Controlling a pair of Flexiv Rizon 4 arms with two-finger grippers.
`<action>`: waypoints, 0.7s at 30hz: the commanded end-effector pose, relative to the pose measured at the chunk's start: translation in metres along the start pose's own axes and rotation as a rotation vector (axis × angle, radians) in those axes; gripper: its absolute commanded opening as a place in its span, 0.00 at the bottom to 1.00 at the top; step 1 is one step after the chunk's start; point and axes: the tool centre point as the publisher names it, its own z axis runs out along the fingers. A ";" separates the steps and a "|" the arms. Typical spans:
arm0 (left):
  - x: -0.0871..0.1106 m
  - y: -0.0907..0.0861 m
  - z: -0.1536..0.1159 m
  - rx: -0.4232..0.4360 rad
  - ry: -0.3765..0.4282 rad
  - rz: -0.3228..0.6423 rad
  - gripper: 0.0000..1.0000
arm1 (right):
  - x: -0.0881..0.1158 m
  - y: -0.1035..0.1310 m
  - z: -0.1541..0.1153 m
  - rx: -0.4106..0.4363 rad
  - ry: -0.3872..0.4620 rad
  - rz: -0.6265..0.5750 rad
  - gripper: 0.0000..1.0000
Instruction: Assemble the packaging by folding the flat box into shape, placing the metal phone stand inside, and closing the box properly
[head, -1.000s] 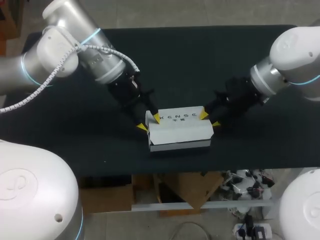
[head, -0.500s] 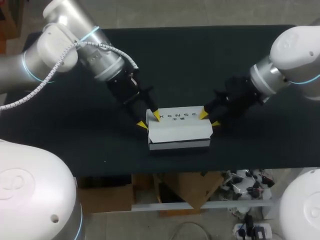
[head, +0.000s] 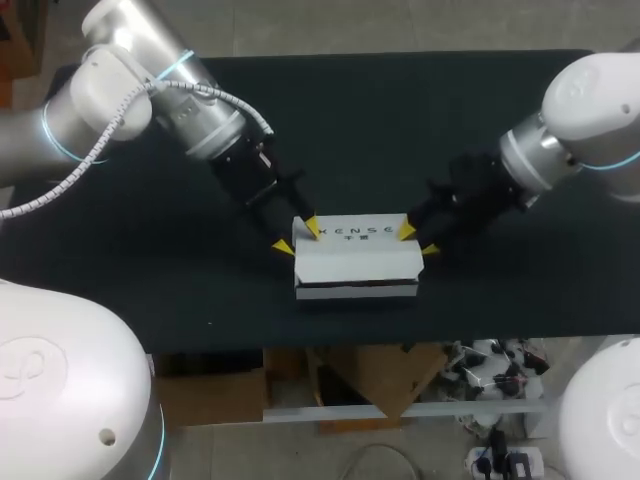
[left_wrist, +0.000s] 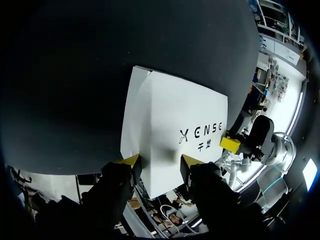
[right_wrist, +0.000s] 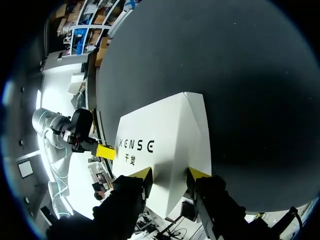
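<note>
The head camera sat high above and behind the robot, looking steeply down on the dark tabletop (head: 400, 120). It stood far enough off to take in the tabletop's whole width, with the white box (head: 357, 262) small near the front edge. The left wrist camera looked out along the left pincer (left_wrist: 161, 161), close over one end of the box, which filled much of its view. The right wrist camera looked along the right pincer (right_wrist: 170, 173), equally close, from the opposite end. All three views shared the box's printed top face, and each wrist view also caught the other pincer across the box.
</note>
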 end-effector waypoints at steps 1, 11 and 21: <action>0.006 -0.002 0.001 -0.011 0.000 -0.003 0.50 | 0.003 0.005 -0.002 0.013 0.006 0.002 0.46; 0.006 -0.003 -0.001 -0.023 0.009 -0.015 0.52 | 0.004 0.007 -0.003 0.019 0.013 0.007 0.47; -0.002 -0.006 0.000 -0.027 0.008 -0.026 0.52 | 0.000 0.008 0.002 0.027 0.018 0.014 0.46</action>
